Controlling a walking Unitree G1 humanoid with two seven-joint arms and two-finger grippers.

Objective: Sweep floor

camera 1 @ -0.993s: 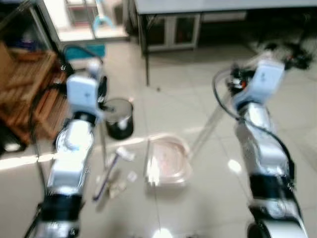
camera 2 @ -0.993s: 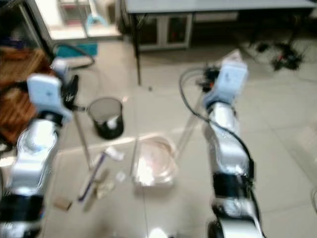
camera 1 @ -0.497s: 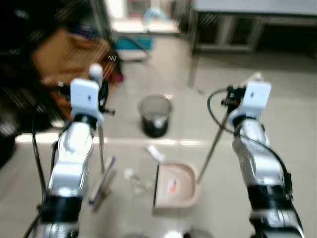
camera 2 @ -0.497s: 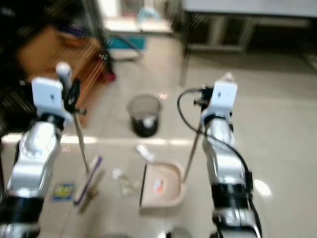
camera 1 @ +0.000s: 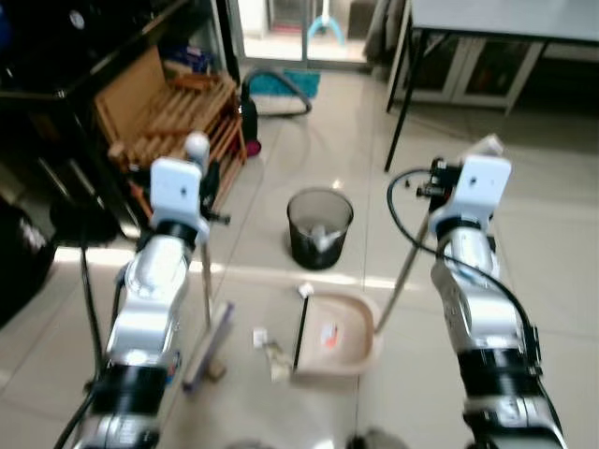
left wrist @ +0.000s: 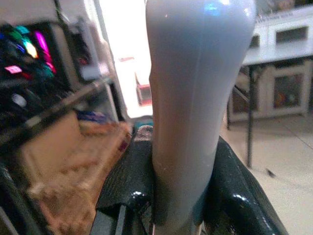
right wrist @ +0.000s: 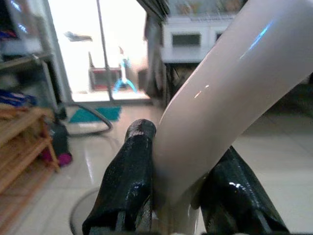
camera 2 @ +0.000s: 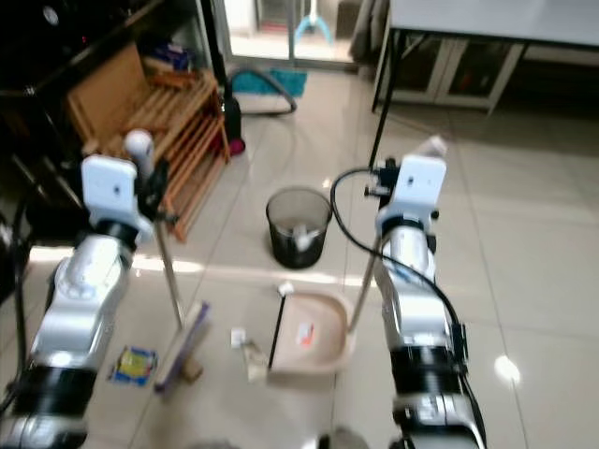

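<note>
— What's the floor like?

— Glossy beige tile floor [camera 2: 552, 281]. A black mesh wastebasket [camera 2: 299, 227] stands on it, and just in front lies a pale pink plastic dustpan [camera 2: 313, 332].

— Anything loose?

— Small white paper scraps [camera 2: 245, 348] beside the dustpan's mouth, a purple-edged broom head [camera 2: 182, 346] resting left of them, and a flat colourful packet [camera 2: 135, 365] further left. A slatted wooden rack [camera 2: 178, 126] stands behind.

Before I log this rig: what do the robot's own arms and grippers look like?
Both arms are shiny silver segmented tubes with black bands near the base and white boxy wrist modules. A black cable loops beside the right arm. The left gripper and right gripper have glossy black fingers.
</note>
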